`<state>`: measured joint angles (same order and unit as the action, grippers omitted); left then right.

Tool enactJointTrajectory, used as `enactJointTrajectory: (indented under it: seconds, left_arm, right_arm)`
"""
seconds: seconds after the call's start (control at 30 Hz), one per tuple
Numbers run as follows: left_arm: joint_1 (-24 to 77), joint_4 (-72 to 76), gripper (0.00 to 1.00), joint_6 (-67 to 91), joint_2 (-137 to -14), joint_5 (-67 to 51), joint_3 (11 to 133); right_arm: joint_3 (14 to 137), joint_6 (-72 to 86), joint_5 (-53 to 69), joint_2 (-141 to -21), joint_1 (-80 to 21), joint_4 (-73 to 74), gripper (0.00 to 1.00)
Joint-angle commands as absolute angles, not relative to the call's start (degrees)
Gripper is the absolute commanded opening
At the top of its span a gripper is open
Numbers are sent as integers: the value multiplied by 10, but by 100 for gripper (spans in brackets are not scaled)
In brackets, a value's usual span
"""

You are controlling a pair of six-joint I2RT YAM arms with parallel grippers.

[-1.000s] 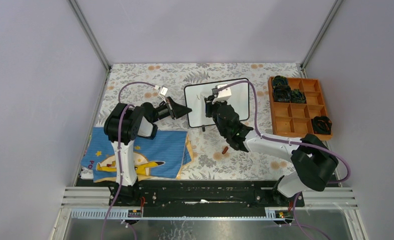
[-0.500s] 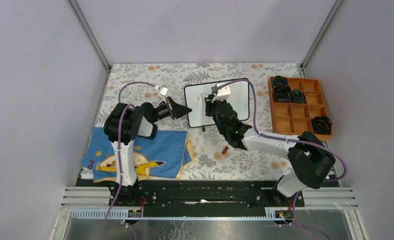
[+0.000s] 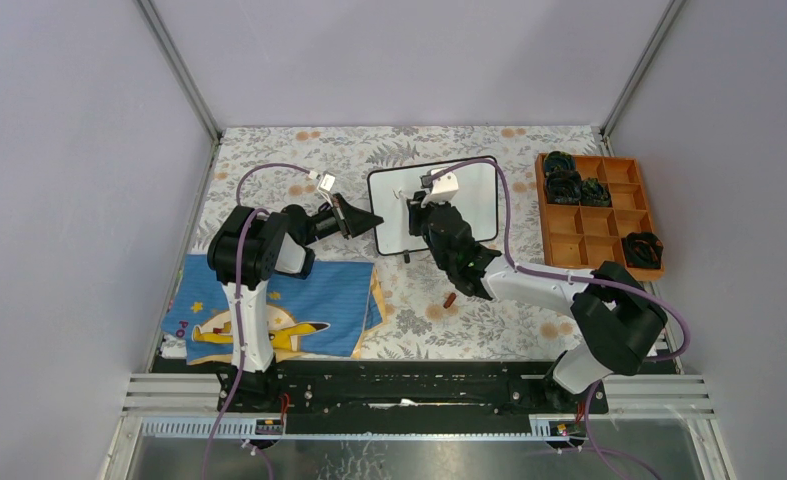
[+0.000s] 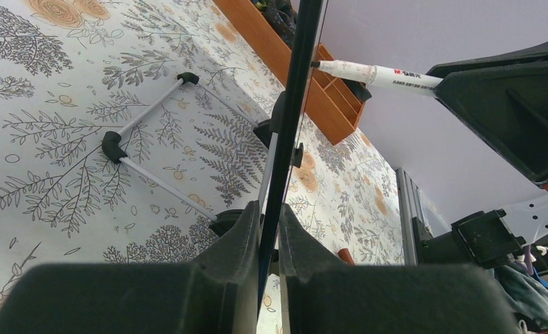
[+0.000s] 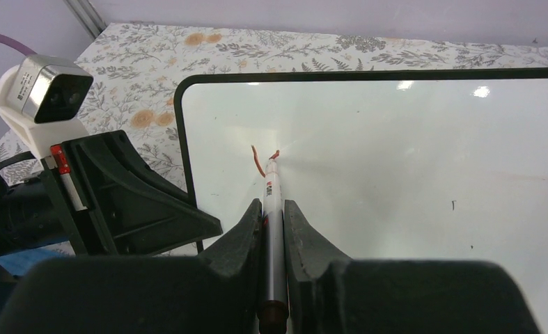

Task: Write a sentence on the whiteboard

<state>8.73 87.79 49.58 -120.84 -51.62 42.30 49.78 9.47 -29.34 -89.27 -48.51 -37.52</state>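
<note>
Near the middle of the table (image 3: 269, 160) the whiteboard (image 3: 387, 215) stands on its wire stand (image 4: 145, 132). The left tool (image 4: 269, 229) has its jaws narrow and pinches the board's left edge. The right tool (image 5: 274, 209) is closed on the marker (image 5: 271, 191), whose tip touches the white surface in the upper left part. Of the sentence (image 5: 260, 158) only two short reddish strokes are there, so almost all the writing is yet to do.

I think the main danger is the pressure of the tip. The board is gripped at one edge only and its stand is light, so a strong push may turn it around the left tool, or make it slip between those thin jaws, and the letters would become crooked. With too little pressure the line would break.

The marker is also held only by two smooth fingers; side force during a stroke may rotate it or push it back through them. The right arm reaches across the lower part of the board and could smear fresh ink when the second line is written.
</note>
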Motion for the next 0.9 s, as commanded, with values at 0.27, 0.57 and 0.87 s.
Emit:
enactJointTrajectory:
  seconds: [0.27,0.57,0.87]
  left_arm:
    - [80,916,0,489,-1209,-514,419]
    - [80,917,0,489,-1207,-514,417]
    - [80,916,0,488,-1208,-514,417]
  right_arm:
    - [496,129,-261,-888,-481,-353,0]
    - [484,146,-233,-886,-489,-332,0]
    - [482,144,-232,-870,-489,-321,0]
